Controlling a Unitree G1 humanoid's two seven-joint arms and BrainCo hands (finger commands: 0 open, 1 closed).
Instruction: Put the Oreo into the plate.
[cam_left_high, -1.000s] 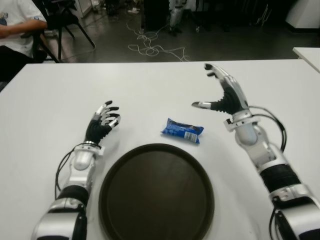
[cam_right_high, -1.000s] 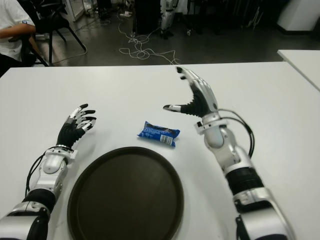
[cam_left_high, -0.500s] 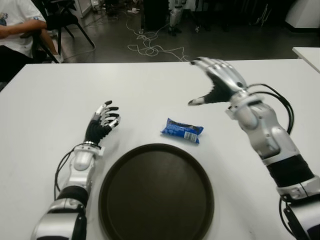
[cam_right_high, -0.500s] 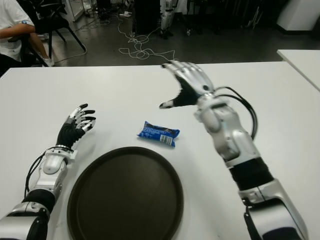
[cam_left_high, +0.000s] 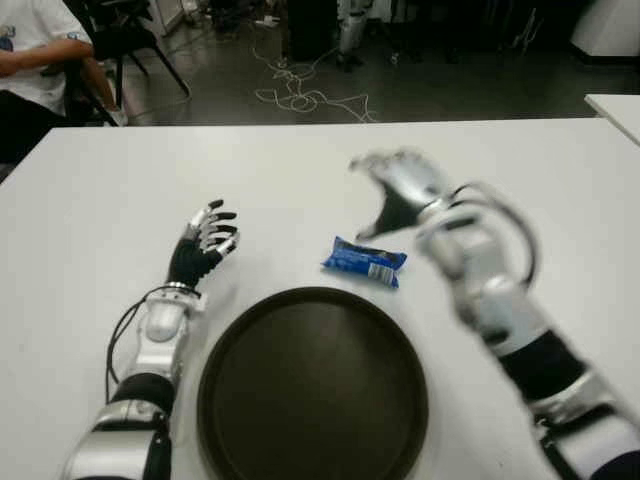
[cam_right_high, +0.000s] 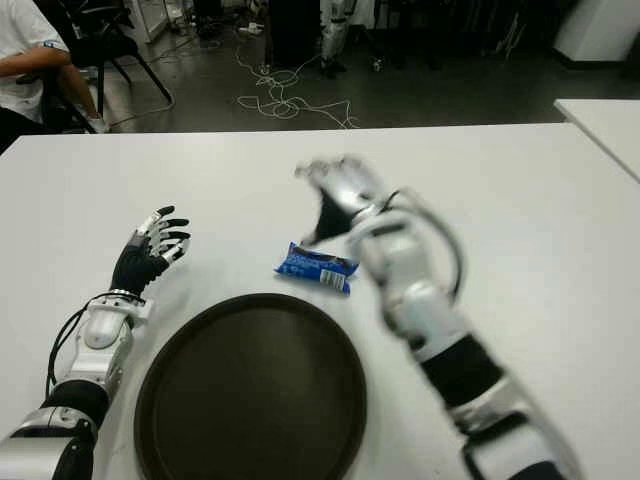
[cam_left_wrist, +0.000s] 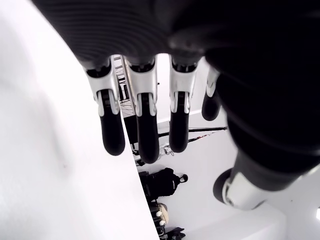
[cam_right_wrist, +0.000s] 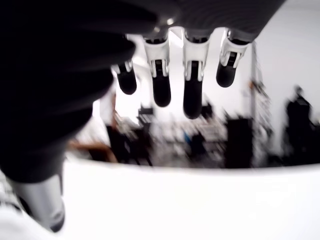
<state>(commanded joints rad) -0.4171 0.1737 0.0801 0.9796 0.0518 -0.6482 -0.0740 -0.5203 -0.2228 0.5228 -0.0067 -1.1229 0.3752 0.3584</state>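
Note:
The Oreo (cam_left_high: 365, 261) is a small blue packet lying flat on the white table (cam_left_high: 90, 210), just beyond the far rim of the round dark plate (cam_left_high: 313, 382). My right hand (cam_left_high: 392, 190) is open, fingers spread, hovering just behind and to the right of the packet without touching it. In the right wrist view its fingers (cam_right_wrist: 192, 82) hang straight with nothing between them. My left hand (cam_left_high: 204, 243) shows left of the plate, open and holding nothing, fingers (cam_left_wrist: 142, 125) extended in its wrist view.
A person in a white shirt (cam_left_high: 35, 50) sits at the far left beyond the table. Chairs (cam_left_high: 120, 40) and cables (cam_left_high: 300, 95) lie on the floor behind. Another white table's corner (cam_left_high: 615, 105) shows at the far right.
My right hand has swung left and down from the right of the table toward the Oreo packet, turning palm downward. The packet, plate and left hand have not moved.

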